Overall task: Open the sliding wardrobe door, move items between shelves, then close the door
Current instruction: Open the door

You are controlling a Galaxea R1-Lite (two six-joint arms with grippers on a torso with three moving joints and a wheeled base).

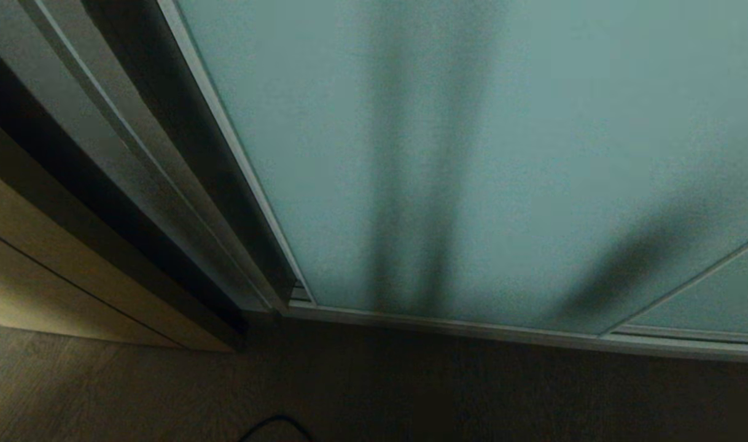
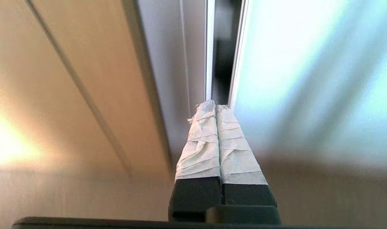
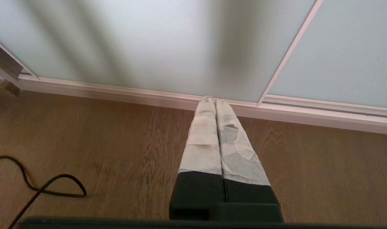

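Note:
The sliding wardrobe door (image 1: 472,153) is a frosted pale blue-green glass panel in a thin silver frame; it fills most of the head view and stands across the wardrobe front. My left gripper (image 2: 215,106) is shut and empty, its taped fingers pointing at the dark gap beside the sliding wardrobe door (image 2: 308,63) and its frame edge. Lower, above the wooden floor, my right gripper (image 3: 211,99) is shut with nothing in it and points at the bottom rail of the sliding wardrobe door (image 3: 149,38). Neither arm shows in the head view. The items and the shelves are hidden behind the glass.
A beige wooden cabinet front (image 1: 61,288) stands left of the wardrobe. A second frosted panel (image 1: 705,301) overlaps at the lower right. A black cable (image 3: 44,187) lies looped on the wood floor (image 3: 117,149) to the left of my right gripper.

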